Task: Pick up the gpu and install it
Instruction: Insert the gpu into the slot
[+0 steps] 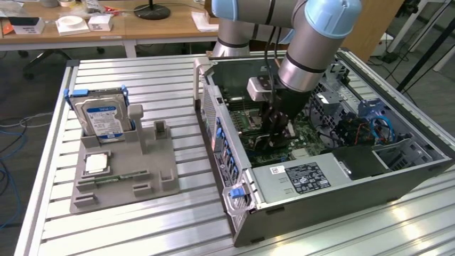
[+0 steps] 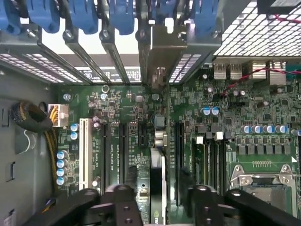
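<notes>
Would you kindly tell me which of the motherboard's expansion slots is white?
The long slot beside the yellow-wired connector; the other slots are black.

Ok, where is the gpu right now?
The gpu stands edge-on on the motherboard inside the computer case, on the exterior view's right, between the end effector's spread fingers in the wrist view.

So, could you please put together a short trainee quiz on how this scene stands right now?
1. True or false: the gpu stands edge-on on the motherboard, between the claw's fingers.
2. What stands upright in the grey holder? A) hard drive B) fan C) power supply
3. Fill in: the claw's jaws are ___.
Key: 1 true; 2 A; 3 open, with a gap to the card on either side.
</notes>
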Controlling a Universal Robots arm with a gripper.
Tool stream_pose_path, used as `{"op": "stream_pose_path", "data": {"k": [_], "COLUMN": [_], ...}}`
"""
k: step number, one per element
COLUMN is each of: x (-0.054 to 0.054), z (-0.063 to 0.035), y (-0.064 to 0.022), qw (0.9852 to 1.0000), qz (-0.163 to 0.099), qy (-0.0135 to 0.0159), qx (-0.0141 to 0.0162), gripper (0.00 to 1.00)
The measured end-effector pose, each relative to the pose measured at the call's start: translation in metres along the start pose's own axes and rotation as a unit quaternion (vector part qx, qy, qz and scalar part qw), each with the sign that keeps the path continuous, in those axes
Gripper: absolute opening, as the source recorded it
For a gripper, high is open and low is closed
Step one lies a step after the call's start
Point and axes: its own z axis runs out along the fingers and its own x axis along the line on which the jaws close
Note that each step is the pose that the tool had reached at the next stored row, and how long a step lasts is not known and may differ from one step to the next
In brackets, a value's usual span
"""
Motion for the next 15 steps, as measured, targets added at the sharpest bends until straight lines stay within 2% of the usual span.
{"op": "stream_pose_path", "data": {"k": [1, 10, 14, 15], "x": [0.0, 0.0, 0.0, 0.0], "z": [-0.0027, -0.0417, -0.0435, -0.0435], "y": [0.0003, 0.0081, 0.0083, 0.0083], "qw": [1.0, 1.0, 1.0, 1.0], "qz": [0.0, 0.0, 0.0, 0.0], "qy": [0.0, -0.0001, -0.0002, -0.0002], "qx": [0.0, 0.0, 0.0001, 0.0001], "gripper": [0.51, 0.51, 0.5, 0.44]}}
